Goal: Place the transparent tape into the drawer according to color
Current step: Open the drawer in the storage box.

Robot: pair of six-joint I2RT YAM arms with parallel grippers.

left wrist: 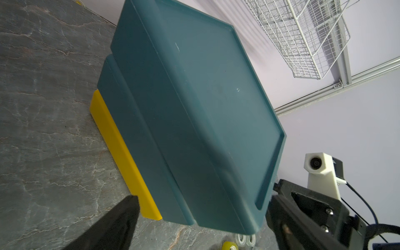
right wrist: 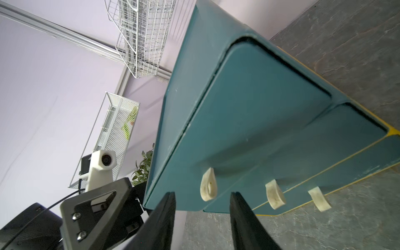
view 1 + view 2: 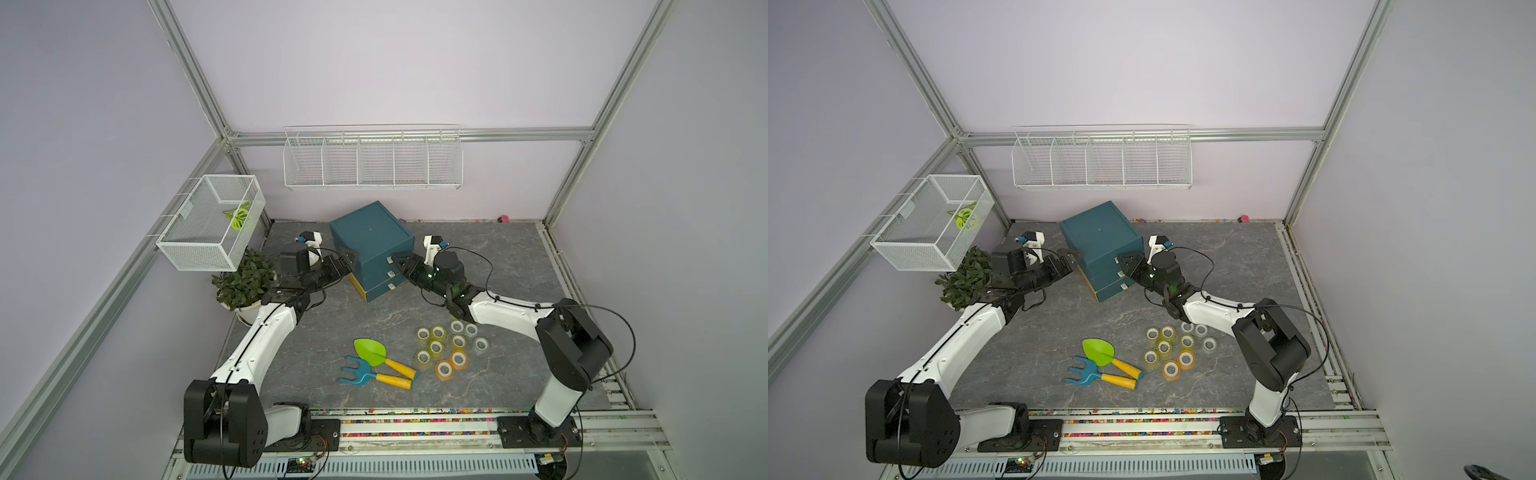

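The teal drawer cabinet (image 3: 372,239) on a yellow base stands at the back middle, with three drawers pushed in and a white handle on each. My right gripper (image 3: 397,257) is open. Its fingers stand either side of the top drawer's handle (image 2: 208,187) with gaps on both sides. My left gripper (image 3: 351,257) is wide open at the cabinet's left side (image 1: 151,121), holding nothing. The transparent tape rolls (image 3: 451,345) lie clustered on the mat at the front right: several yellow-green (image 3: 435,347), some clear (image 3: 481,344) and two orange (image 3: 444,370).
A green toy shovel (image 3: 370,352) and a blue rake (image 3: 359,372) lie left of the tape. A potted plant (image 3: 245,282) stands at the left under a wire basket (image 3: 212,222). A wire shelf (image 3: 372,160) hangs on the back wall.
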